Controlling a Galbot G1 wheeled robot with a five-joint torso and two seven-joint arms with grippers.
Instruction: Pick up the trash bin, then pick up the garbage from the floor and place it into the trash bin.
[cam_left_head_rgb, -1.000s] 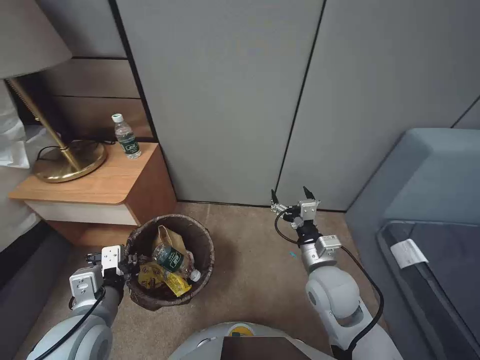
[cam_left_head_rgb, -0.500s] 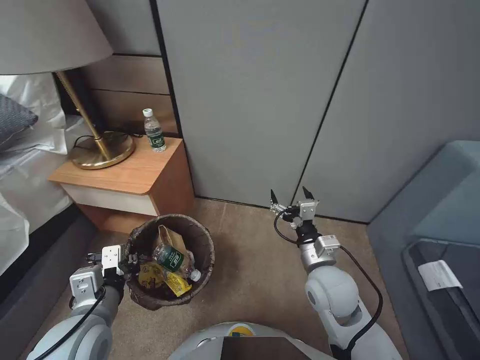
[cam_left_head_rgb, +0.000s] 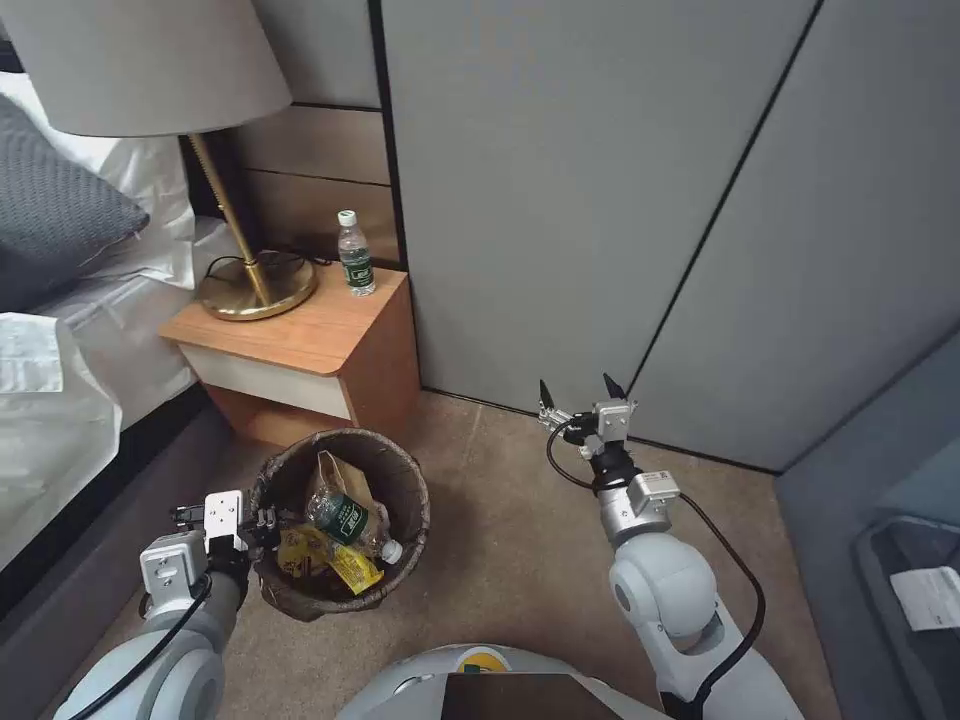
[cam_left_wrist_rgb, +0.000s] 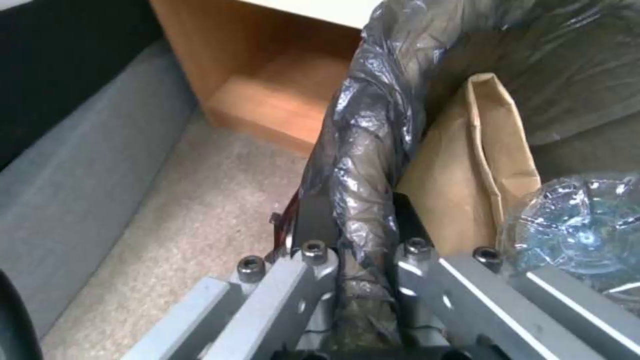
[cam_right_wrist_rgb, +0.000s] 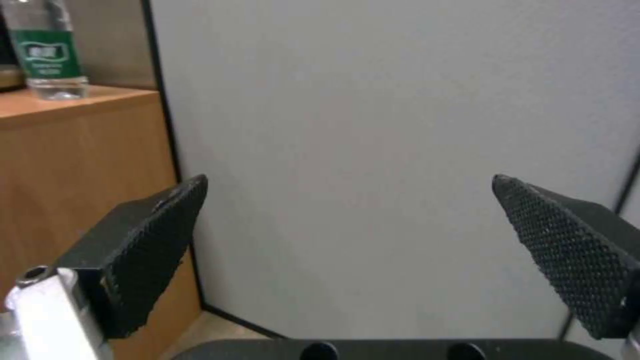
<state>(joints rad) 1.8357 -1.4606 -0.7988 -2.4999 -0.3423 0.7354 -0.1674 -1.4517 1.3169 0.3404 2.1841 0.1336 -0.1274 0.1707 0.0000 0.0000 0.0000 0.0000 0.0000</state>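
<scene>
Your left hand (cam_left_head_rgb: 262, 522) clamped the near-left rim of the bin (cam_left_head_rgb: 405, 497), which held the garbage (cam_left_head_rgb: 335, 535); your right hand (cam_left_head_rgb: 582, 386) hung wide, empty, right of it.

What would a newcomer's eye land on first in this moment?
The trash bin, full of garbage, hangs above the carpet with the left gripper clamped on its bag-lined rim. The right gripper hangs open and empty before the grey wall panels.

L gripper (cam_left_wrist_rgb: 363, 250) clamped on trash bin (cam_left_wrist_rgb: 363, 150) rim
</scene>
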